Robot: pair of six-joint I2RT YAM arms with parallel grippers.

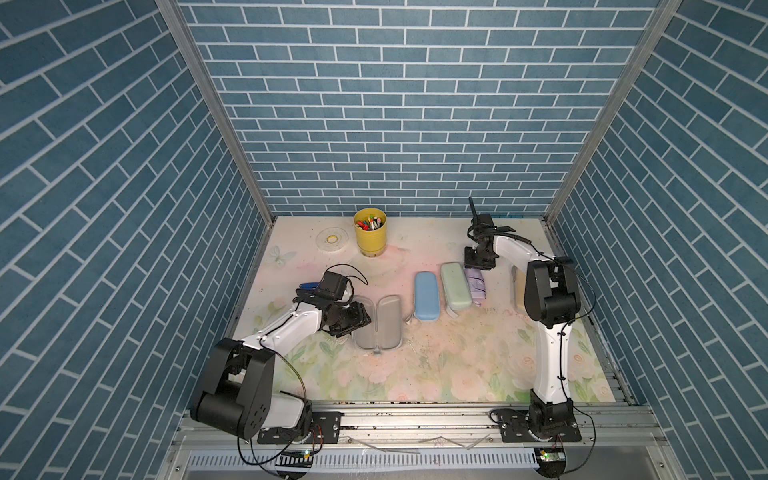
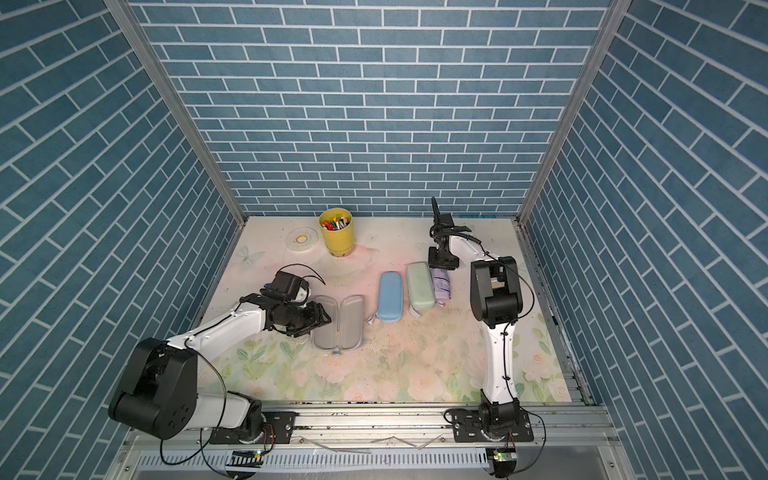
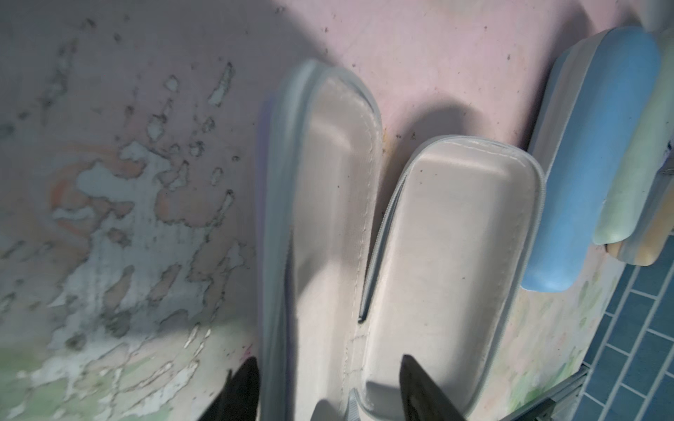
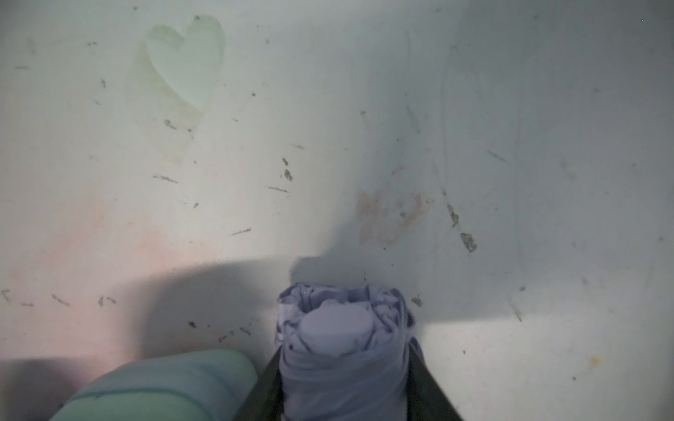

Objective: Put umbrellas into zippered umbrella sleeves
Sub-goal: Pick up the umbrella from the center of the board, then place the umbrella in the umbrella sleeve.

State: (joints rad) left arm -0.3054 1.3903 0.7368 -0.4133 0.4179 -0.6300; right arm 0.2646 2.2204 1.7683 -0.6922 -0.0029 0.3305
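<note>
Lilac umbrella [image 4: 339, 328] is pinched in the right gripper [image 4: 344, 364]: the pickup step. The left gripper [image 3: 328, 364] hangs open at the opened sleeve [image 3: 448, 255]; a grip on the sleeve comes next.

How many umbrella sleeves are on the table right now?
4. An open sleeve lies by the left gripper; a light blue sleeve and a mint sleeve lie closed side by side mid-table; a cream sleeve is mostly hidden behind the right arm.

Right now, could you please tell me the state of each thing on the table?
open sleeve: unzipped, spread open, empty.
blue sleeve: closed.
mint sleeve: closed.
lilac umbrella: folded, lying flat.
yellow cup: upright, holding pens.
left gripper: open, over the open sleeve.
right gripper: closed on the lilac umbrella.
</note>
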